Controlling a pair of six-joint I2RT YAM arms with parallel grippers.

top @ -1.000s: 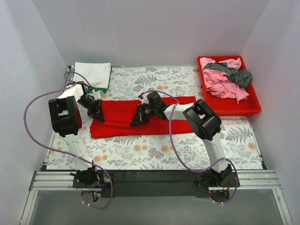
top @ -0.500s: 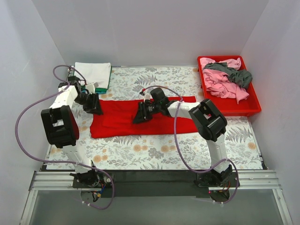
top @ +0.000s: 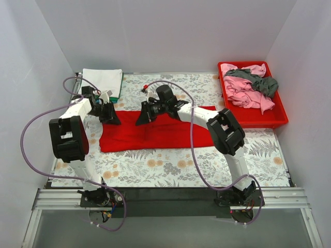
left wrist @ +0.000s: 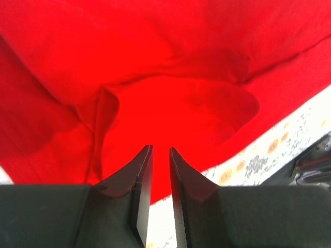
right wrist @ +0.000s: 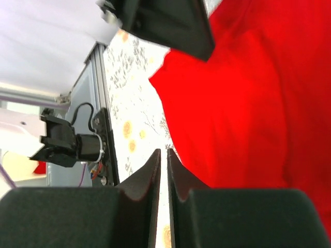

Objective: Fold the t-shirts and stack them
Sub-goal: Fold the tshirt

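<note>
Broadly, the flowered bench (top: 207, 165) fills the space ahead of me. The biggest thing on it is the red t-shirt (top: 155, 137), lying as a long band across the middle with its length running left to right.

At the far right corner sits the red tray (top: 258, 123). It holds a crumpled pink t-shirt (top: 240, 93) with a dark grey t-shirt (top: 265, 83) bunched against it toward the far side.

At the far left corner a folded white t-shirt (top: 102, 80) rests on a green t-shirt (top: 112, 97), of which only a strip shows at the near side.

Both my grippers hang at the far edge of the red t-shirt, near each other and left of its middle. My left gripper (left wrist: 160, 149) has its fingers a narrow slit apart with nothing pinched, and red cloth lies rumpled just beyond the tips. My right gripper (right wrist: 164, 151) is nearer to together, with a thin line of bench showing between its fingers. The shirt's edge lies just beside them, not held.
</note>
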